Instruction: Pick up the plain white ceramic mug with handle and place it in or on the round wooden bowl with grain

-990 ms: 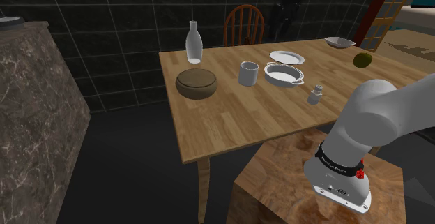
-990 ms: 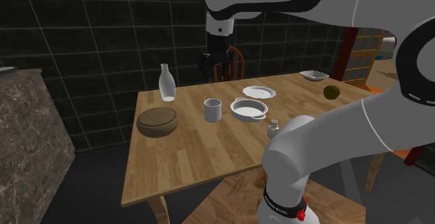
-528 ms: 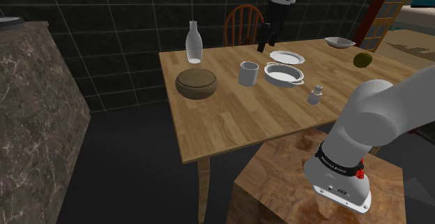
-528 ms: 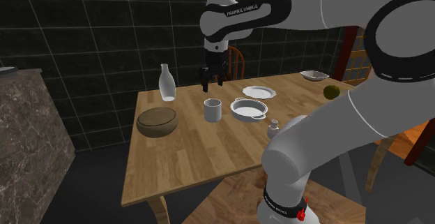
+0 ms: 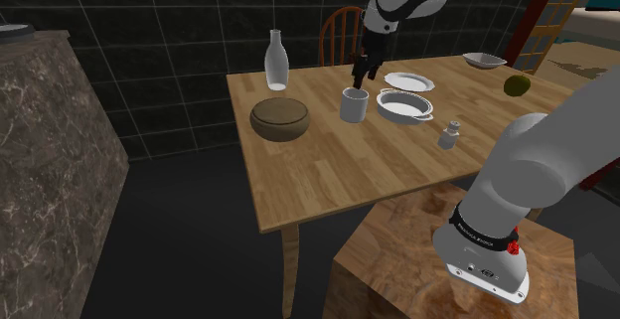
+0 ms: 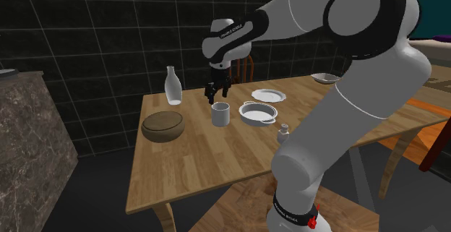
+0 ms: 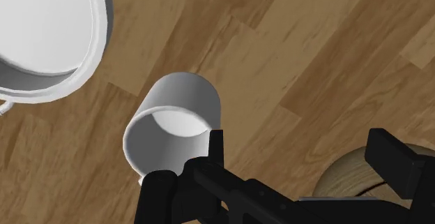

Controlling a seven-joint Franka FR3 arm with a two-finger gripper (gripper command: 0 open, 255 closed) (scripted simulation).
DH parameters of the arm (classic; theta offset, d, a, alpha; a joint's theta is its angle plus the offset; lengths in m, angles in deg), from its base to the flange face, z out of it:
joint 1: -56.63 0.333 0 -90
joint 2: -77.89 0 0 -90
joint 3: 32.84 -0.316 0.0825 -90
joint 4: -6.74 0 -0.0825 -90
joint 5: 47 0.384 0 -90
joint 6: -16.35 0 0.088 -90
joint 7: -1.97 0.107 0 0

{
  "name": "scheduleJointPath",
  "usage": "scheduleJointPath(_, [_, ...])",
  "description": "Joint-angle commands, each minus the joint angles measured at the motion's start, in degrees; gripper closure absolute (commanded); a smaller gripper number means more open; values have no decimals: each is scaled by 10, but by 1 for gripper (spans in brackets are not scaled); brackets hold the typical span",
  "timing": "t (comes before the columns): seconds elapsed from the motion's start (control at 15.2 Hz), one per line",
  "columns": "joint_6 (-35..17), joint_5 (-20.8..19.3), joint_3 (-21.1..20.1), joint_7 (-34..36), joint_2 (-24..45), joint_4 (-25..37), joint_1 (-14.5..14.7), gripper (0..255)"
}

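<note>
Gripper [image 5: 362, 69] hangs from the white arm, fingers pointing down, directly above the far side of the mug. Its two black fingers stand apart and hold nothing.

1. Rectangular wooden plank table [image 5: 328, 178]: carries all the items.
2. Round wooden bowl with grain [image 5: 279, 119]: stands near the mug, on the shoulder view's left. It is apart from the mug, with bare table between them.
3. Plain white cylindrical mug [image 5: 354, 104]: stands upright on the table with its mouth up, so its long axis is vertical. It sits between the bowl and a shallow white dish with side handles [image 5: 403, 105] on the shoulder view's right. No handle can be made out on the mug.

Governing relation: the mug lies below the gripper but off its centre line. In the wrist view, the mug [image 7: 174, 128] sits at one finger, whose tip overlaps the rim. The gap between the fingers [image 7: 301, 142] lies over bare table towards the bowl [image 7: 345, 177]. As judged here, the gripper must either shift sideways to bracket the whole mug or descend with one finger inside the wall.

View differences: the second exterior view shows the gripper [image 6: 217, 93] just above the mug [image 6: 220, 113], a height relation the wrist view does not give. The wrist view alone reveals the sideways offset.
</note>
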Motion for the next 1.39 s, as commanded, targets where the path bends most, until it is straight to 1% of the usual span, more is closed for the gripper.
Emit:
scheduleJointPath(0.0, [-33,4,13,-19,43,10,2,0])
scheduleJointPath(0.2, [-75,18,31,-51,109,31,6,0])
scheduleJointPath(0.46, [-120,46,48,-96,194,67,7,0])
scheduleJointPath(0.92, [-174,64,49,-109,233,50,8,0])
scheduleJointPath(1.32, [-178,66,49,-110,236,49,8,0])
